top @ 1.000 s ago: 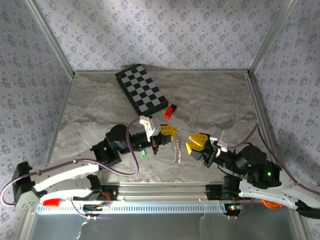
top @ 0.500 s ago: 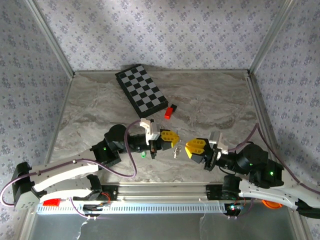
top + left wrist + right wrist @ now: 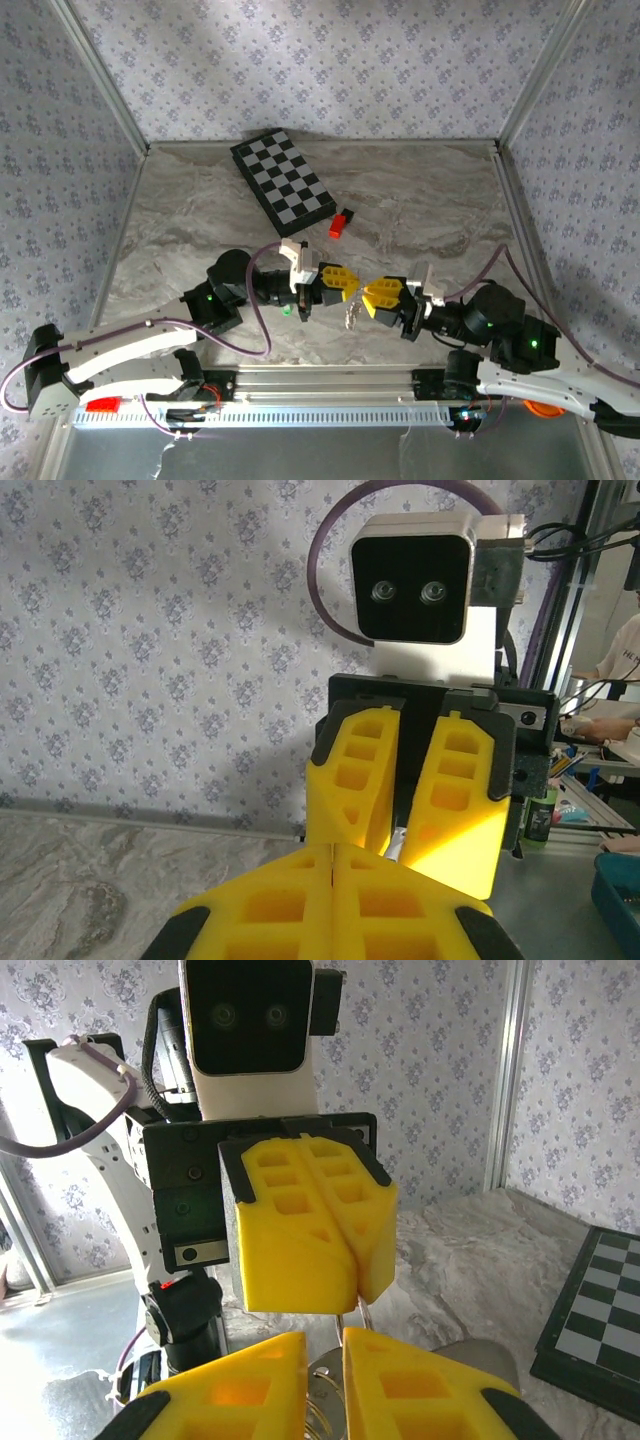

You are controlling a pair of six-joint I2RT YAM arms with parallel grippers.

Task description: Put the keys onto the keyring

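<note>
left claw (image 3: pixel 349 284) was clamped on the keyring (image 3: pixel 352 316). right claw (image 3: pixel 367 297), at its 3 o'clock, stood nearly closed, grip unclear. a skewed pinch could tug the keyring loose.

Lab test cell: wallpapered panels (image 3: pixel 320 60), aluminium frame (image 3: pixel 530 90), checkerboard (image 3: pixel 283 178), marble-look tabletop (image 3: pixel 430 200).

No text can be read (checkerboard (image 3: pixel 283 177) bears none).

The thin silvery metal chain keyring (image 3: pixel 352 316) glints brightly. The grey marbled stone-look tabletop (image 3: pixel 200 220) is smooth with a faint sheen. The black-and-white checkerboard (image 3: pixel 283 177) looks matt.
</note>
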